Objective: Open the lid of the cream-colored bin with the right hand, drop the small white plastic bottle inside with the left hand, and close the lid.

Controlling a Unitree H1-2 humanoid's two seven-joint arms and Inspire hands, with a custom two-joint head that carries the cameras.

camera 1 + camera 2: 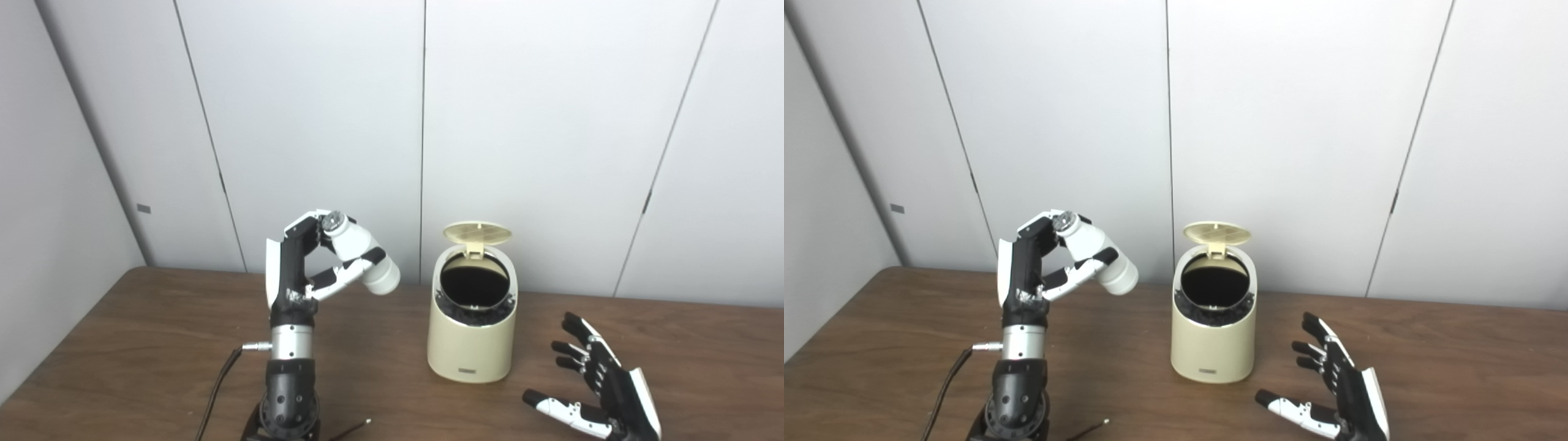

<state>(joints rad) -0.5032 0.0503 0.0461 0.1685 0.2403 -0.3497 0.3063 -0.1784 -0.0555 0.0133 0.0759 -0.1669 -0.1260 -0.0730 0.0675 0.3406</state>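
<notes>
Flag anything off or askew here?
Nothing stands out. The cream-colored bin sits upright, its round lid up. The left hand holds the small white plastic bottle tilted, aloft left of it. The right hand is open.

Brown wooden table [153,343] carries the open cream-colored bin [470,343].

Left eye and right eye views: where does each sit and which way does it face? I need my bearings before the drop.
Left eye view: on the head, looking forward and down at the table; shows the left hand gripping the white bottle and the open right hand.
Right eye view: beside it, slightly rightward, same aim, same hands.
Shared: the cream bin, lid up, between both hands.
</notes>
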